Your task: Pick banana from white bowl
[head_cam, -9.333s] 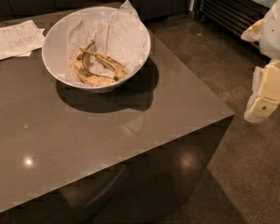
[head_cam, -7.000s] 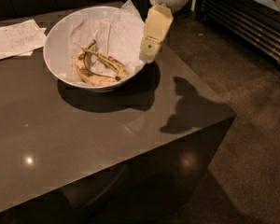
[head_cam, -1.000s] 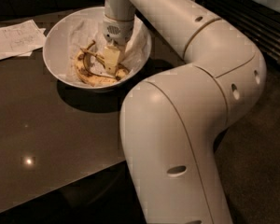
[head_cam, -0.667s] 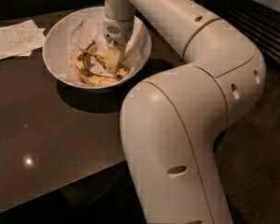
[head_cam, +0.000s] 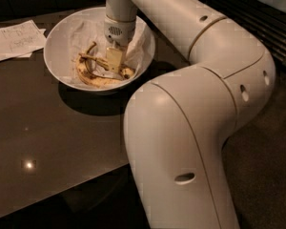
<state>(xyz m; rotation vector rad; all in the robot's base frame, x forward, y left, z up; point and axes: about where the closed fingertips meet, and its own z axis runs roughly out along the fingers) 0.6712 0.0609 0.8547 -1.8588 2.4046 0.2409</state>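
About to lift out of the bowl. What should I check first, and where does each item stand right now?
1. Gripper is down inside the white bowl: ok.
2. Gripper is right at the banana, touching or just above it: ok.
3. Banana is actually gripped: cannot tell.
4. Bowl sits upright on the table: ok.
5. Paper sheets lie to the left of the bowl in the picture, apart from the gripper: ok.

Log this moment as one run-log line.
stage: pick, not yet lifted | end effector: inside white bowl, low over banana | banana: lying in bowl | paper sheets: on table beside bowl
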